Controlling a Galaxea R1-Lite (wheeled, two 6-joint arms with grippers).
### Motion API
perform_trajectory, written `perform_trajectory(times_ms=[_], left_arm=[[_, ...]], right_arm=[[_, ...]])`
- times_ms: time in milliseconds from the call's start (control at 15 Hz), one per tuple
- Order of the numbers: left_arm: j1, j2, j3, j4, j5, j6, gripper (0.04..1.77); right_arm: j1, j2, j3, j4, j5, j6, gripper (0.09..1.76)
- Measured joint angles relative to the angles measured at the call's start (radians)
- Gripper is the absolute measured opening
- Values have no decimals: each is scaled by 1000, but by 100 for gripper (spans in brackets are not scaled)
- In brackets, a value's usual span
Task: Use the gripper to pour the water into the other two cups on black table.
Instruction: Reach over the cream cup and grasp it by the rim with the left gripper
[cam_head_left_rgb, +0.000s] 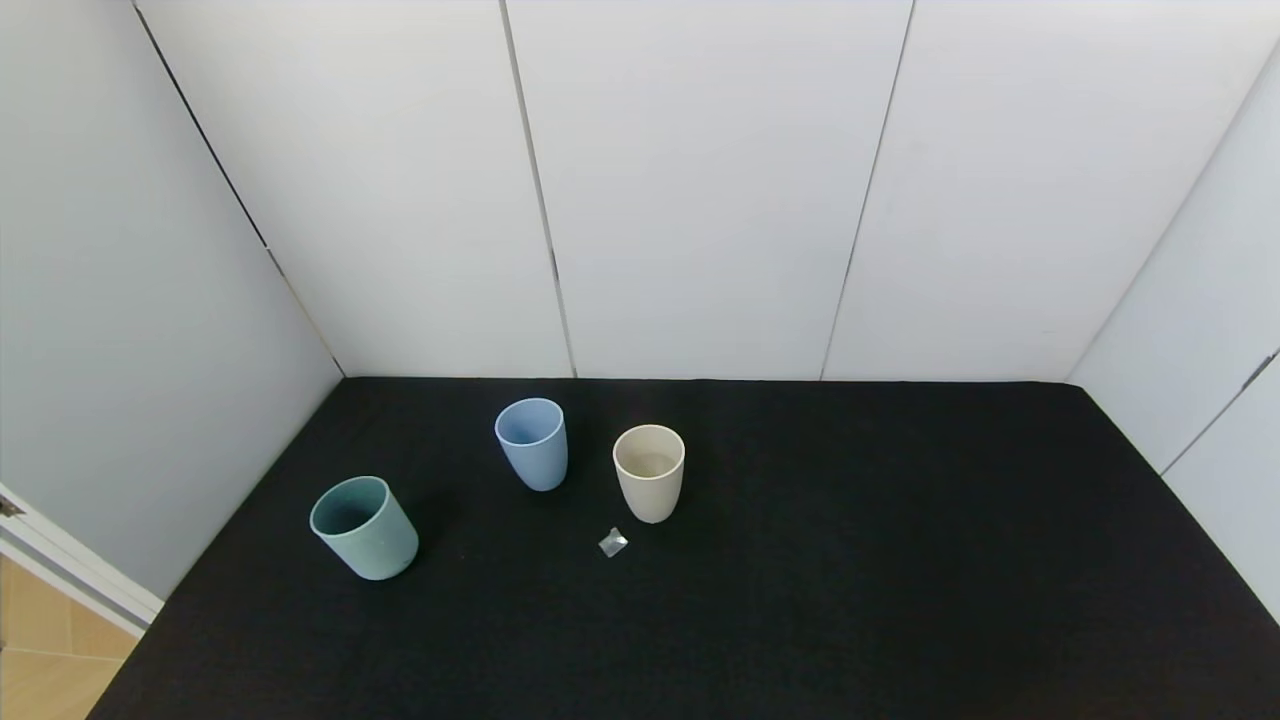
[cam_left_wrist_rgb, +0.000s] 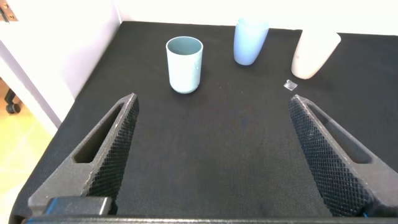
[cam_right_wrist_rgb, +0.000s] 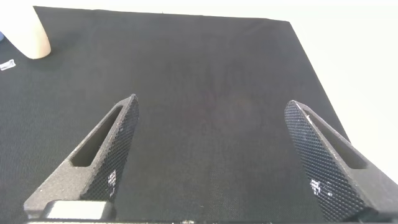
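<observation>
Three cups stand upright on the black table (cam_head_left_rgb: 850, 560). The teal-green cup (cam_head_left_rgb: 364, 527) is at the left, the light blue cup (cam_head_left_rgb: 532, 443) behind the middle, the beige cup (cam_head_left_rgb: 649, 472) to its right. They also show in the left wrist view: teal-green cup (cam_left_wrist_rgb: 185, 64), light blue cup (cam_left_wrist_rgb: 249, 40), beige cup (cam_left_wrist_rgb: 315, 53). No water is visible. My left gripper (cam_left_wrist_rgb: 212, 102) is open and empty, well short of the cups. My right gripper (cam_right_wrist_rgb: 211, 106) is open and empty over bare cloth, with the beige cup (cam_right_wrist_rgb: 28, 34) far off. Neither arm shows in the head view.
A small crumpled clear scrap (cam_head_left_rgb: 613, 543) lies just in front of the beige cup; it also shows in the left wrist view (cam_left_wrist_rgb: 290, 85). White wall panels (cam_head_left_rgb: 700, 190) close the table at the back and both sides. A wooden floor (cam_head_left_rgb: 40, 650) shows at the lower left.
</observation>
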Motion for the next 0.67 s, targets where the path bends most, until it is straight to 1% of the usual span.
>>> perform_trajectory(times_ms=[667], left_arm=[[0,0,0,0,-2,3,172]], right_arm=[[0,0,0,0,0,0,171]])
